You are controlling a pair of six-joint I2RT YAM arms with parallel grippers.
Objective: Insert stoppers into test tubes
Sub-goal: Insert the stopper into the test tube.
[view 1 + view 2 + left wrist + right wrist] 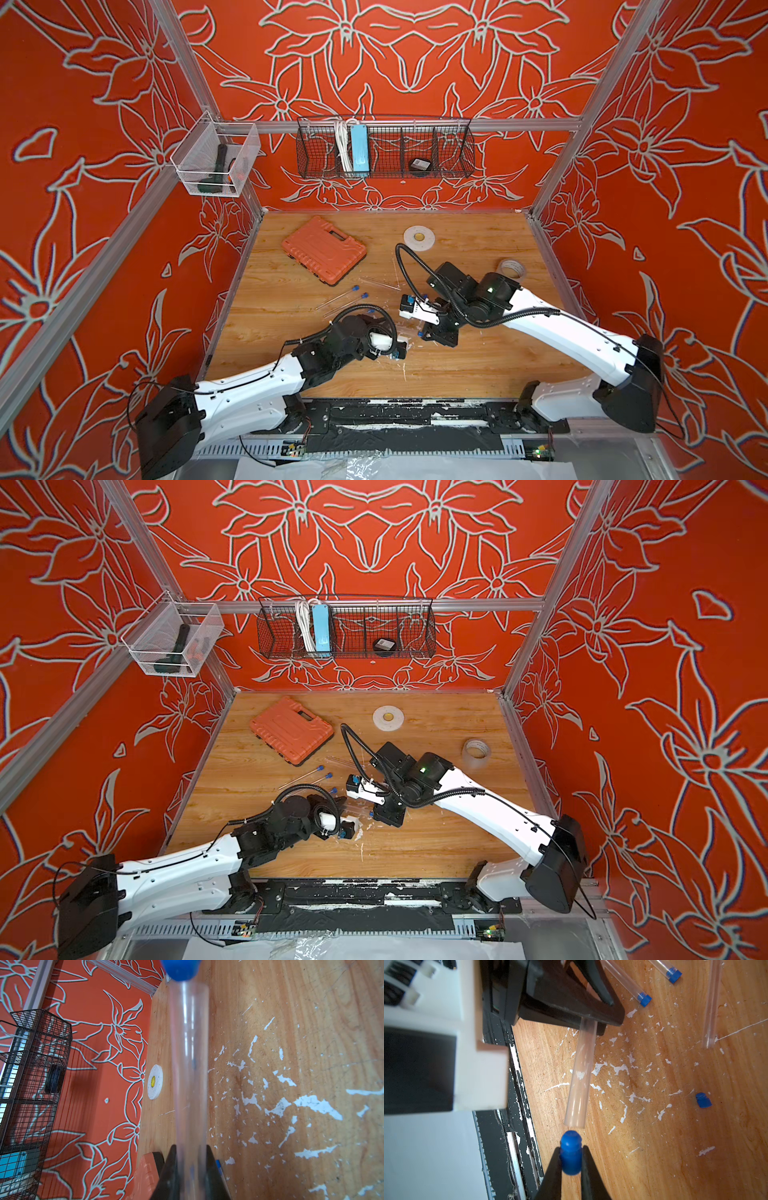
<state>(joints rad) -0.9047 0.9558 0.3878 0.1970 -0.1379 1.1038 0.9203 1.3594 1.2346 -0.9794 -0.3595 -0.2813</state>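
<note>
Right wrist view: your right gripper (571, 1148) is pinched tight on a stopper (571, 1159), whose rounded tip sits just short of the open mouth of a tube (580, 1076), not touching it. Your left gripper (191, 1148) is clamped on that tube's other end. A loose stopper (703, 1100) lies apart on the table (654, 1157), near two capped tubes (629, 982).

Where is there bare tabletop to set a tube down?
Bare: the table near its front edge; the far stretch between the white tape roll and clear tape roll. Crowded: the middle, around the test tubes, left gripper and right gripper.
</note>
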